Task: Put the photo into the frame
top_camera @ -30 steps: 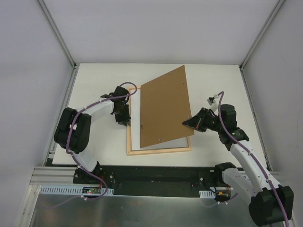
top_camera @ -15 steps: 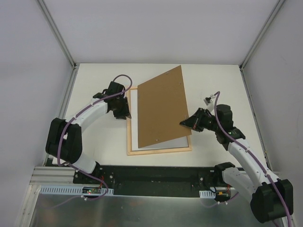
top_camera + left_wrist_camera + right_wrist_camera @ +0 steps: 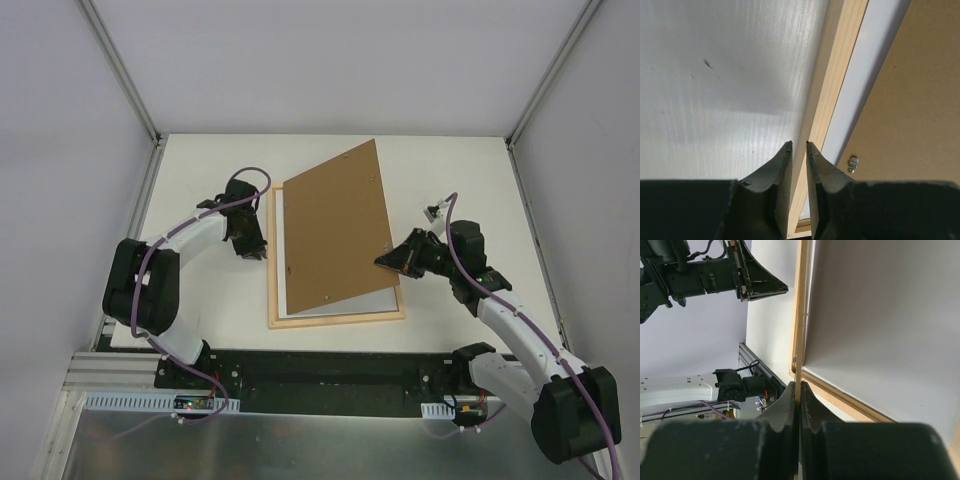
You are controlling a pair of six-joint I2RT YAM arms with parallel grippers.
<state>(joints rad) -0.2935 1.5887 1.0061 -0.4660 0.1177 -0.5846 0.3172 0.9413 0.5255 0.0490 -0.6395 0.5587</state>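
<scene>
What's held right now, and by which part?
Right gripper pinches the backing board by its right edge, jaws shut. Left gripper, over the frame, holds nothing.

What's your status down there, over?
Right claw shut on brown backing board, tilted above frame. Left claw barely open over frame's left rail. Photo in frame, white side up. Board not yet down.

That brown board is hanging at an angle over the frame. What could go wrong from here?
The right claw pinches the backing board by one thin edge, so it might slip or swing. The board also sits skewed to the frame; lowered like that, it could catch a rail or nudge the photo lying white side up inside.
</scene>
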